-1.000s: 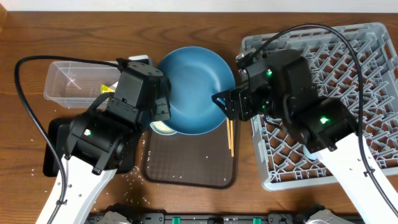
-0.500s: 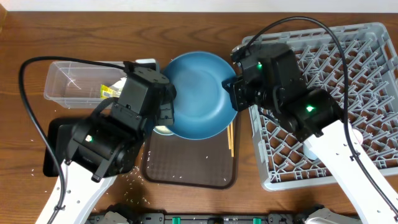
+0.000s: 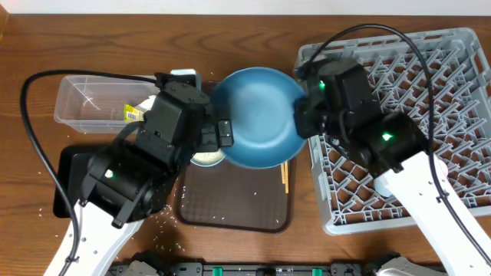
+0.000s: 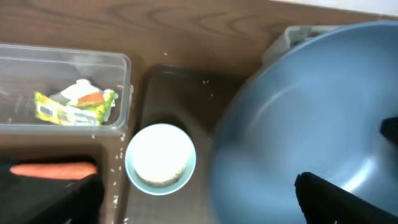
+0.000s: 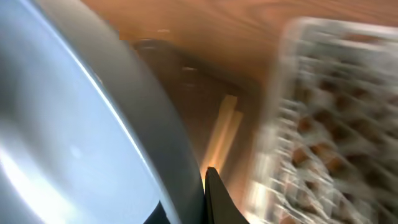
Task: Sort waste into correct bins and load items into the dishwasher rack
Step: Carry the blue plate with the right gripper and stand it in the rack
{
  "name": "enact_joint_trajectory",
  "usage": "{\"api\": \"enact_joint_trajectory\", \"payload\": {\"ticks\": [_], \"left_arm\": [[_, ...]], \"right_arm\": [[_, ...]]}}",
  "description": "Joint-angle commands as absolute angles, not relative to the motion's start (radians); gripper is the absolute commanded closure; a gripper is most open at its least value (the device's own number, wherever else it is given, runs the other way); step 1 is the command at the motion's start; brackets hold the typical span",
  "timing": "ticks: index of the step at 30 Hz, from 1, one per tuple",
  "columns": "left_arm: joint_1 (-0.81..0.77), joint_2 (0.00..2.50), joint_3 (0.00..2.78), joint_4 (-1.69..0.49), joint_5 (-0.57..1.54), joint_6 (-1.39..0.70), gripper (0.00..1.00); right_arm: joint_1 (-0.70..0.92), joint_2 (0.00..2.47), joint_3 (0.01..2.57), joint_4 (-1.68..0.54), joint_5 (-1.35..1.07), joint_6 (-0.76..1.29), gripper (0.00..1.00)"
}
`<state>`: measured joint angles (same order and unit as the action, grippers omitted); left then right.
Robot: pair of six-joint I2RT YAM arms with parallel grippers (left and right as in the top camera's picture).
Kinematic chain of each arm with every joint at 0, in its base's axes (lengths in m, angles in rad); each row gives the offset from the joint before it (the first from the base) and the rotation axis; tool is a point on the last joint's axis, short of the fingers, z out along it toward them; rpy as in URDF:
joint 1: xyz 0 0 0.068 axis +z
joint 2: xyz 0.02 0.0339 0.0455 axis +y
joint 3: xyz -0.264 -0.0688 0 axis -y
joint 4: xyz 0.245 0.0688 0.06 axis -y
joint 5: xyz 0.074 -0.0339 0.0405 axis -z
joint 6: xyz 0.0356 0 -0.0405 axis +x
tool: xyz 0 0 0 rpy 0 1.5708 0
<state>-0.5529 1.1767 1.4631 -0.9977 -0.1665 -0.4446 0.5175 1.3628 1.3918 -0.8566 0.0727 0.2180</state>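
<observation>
The plate (image 3: 257, 115) hangs above the serving tray (image 3: 238, 203), between tub (image 3: 77, 103) and rack (image 3: 453, 84).

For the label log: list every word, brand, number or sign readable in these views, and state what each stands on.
No text can be read in any view.
On the silver and yellow-green wrapper in the clear tub: dark print at its yellow end, too small and blurred to read.
On the blue plate, dishwasher rack and brown tray: no marks visible.
</observation>
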Motion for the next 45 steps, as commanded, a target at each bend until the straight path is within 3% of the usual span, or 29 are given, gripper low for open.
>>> {"api": "enact_joint_trajectory", "payload": {"ticks": [1,8,12,22,24,32,45], "left_arm": [[-0.556,1.137,1.484,-0.981,-0.168,-0.441,0.02],[-0.556,1.090,1.484,-0.981,-0.168,-0.411,0.02],[-0.556,1.083,1.483,-0.988,-0.168,-0.411,0.02],[-0.556,1.083,1.483,-1.001,-0.168,-0.359,0.02],[-0.556,1.084,1.483,-1.000,-0.168,-0.359,0.02],[-0.556,1.084,1.483,-1.010,-0.168,-0.359,0.02],[-0.556,1.084,1.483,-1.024,-0.168,-0.359,0.02]], "right_arm": [[0.466,1.324,1.393,-0.887,0.392,0.278,0.99],[0.373,1.310,1.393,-0.914,1.056,0.299,0.99],[0.283,1.332,1.393,-0.826,1.280,0.279,0.99],[-0.006,1.470,1.393,-0.544,1.266,-0.066,0.99],[-0.033,1.507,1.393,-0.498,1.138,-0.241,0.99],[-0.036,1.609,1.393,-0.268,1.200,-0.511,0.99],[-0.005,1.712,1.393,-0.280,1.200,-0.580,0.98]]}}
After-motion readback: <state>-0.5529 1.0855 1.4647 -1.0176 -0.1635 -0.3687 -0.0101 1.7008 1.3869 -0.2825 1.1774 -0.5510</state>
